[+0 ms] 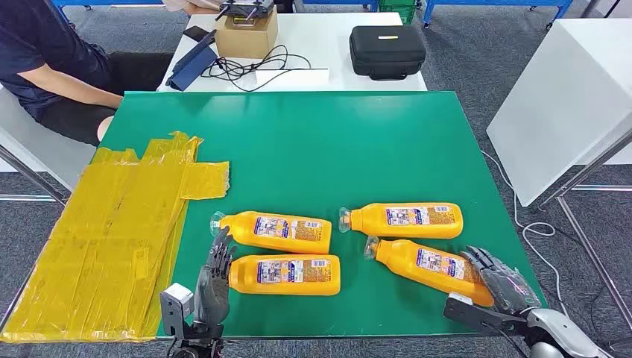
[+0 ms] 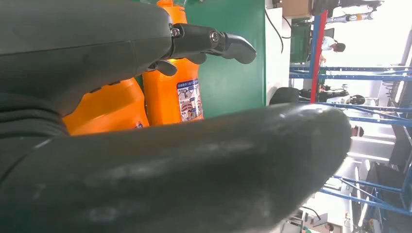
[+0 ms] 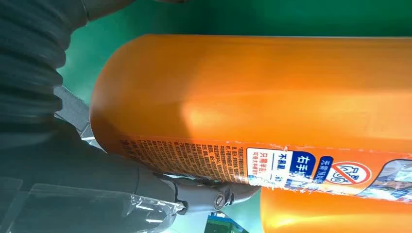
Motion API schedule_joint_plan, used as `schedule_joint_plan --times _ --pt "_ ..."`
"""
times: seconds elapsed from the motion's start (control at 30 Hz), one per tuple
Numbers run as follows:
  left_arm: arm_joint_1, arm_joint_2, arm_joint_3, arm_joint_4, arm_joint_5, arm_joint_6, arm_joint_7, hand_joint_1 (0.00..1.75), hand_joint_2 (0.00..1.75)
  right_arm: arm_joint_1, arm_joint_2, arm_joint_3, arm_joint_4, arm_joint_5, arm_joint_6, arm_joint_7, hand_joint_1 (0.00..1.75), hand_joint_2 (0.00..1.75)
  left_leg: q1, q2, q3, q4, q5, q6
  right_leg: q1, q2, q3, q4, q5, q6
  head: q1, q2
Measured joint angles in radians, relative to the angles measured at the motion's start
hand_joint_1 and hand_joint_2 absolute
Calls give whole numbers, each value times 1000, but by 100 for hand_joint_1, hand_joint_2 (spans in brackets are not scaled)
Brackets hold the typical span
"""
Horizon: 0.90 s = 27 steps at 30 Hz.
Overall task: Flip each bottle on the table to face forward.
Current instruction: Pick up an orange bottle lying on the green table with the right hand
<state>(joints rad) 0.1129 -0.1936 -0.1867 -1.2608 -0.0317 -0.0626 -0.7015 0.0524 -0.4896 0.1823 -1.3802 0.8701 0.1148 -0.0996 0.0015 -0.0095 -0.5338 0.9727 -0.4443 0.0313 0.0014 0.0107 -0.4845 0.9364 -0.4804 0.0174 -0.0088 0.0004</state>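
Observation:
Four orange bottles with white labels lie on their sides on the green table (image 1: 298, 142), caps pointing left. The far left bottle (image 1: 277, 231) and the near left bottle (image 1: 287, 274) lie side by side. My left hand (image 1: 216, 272) stands open beside the near left bottle's cap end, fingers stretched out; its wrist view shows both bottles (image 2: 172, 97) past the fingers (image 2: 228, 43). The far right bottle (image 1: 406, 221) lies level. The near right bottle (image 1: 428, 262) lies slanted, and my right hand (image 1: 501, 283) lies open against its base, a finger (image 3: 204, 194) beside the labelled side (image 3: 252, 92).
A sheet of crumpled yellow plastic (image 1: 112, 239) covers the table's left edge. A person (image 1: 52, 67) sits at the far left corner. Behind stands a white table with a cardboard box (image 1: 246, 33), cables and a black case (image 1: 387, 51). Another white table (image 1: 566, 97) stands to the right.

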Motion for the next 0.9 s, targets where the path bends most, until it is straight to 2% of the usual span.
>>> schedule_joint_plan --times 0.03,0.13,0.17,0.4,0.5,0.7,0.9 --pt "0 0 0 0 0 0 0 0 0 0 0 0 0 0 0 0 17 175 0 0 0 0 0 0 0 0 0 0 0 0 0 0" --pt "0 -1 1 0 0 -1 0 0 0 -1 0 0 6 9 3 5 144 175 0 0 0 0 0 0 0 0 0 0 0 0 0 0" --pt "0 -1 2 0 0 -1 0 0 0 -2 0 0 11 14 4 7 175 175 0 0 0 0 0 0 0 0 0 0 0 0 0 0" --pt "5 -2 4 0 3 3 0 0 0 -9 15 -1 76 41 -13 9 175 175 0 2 7 0 -2 1 1 2 1 0 0 0 0 0" --pt "20 -1 7 -8 20 27 0 0 0 -36 18 9 112 45 -18 -17 175 175 0 4 11 -1 -5 2 2 3 3 -1 -2 1 0 0" --pt "85 4 30 -75 42 67 0 0 0 -222 35 93 318 44 -17 -146 175 175 1 23 16 -1 -6 1 3 23 9 -1 4 -1 0 0" --pt "116 3 50 -125 41 74 0 0 0 -358 41 174 479 13 -23 -198 175 175 1 23 23 -1 -7 3 3 23 9 -1 4 0 0 0"
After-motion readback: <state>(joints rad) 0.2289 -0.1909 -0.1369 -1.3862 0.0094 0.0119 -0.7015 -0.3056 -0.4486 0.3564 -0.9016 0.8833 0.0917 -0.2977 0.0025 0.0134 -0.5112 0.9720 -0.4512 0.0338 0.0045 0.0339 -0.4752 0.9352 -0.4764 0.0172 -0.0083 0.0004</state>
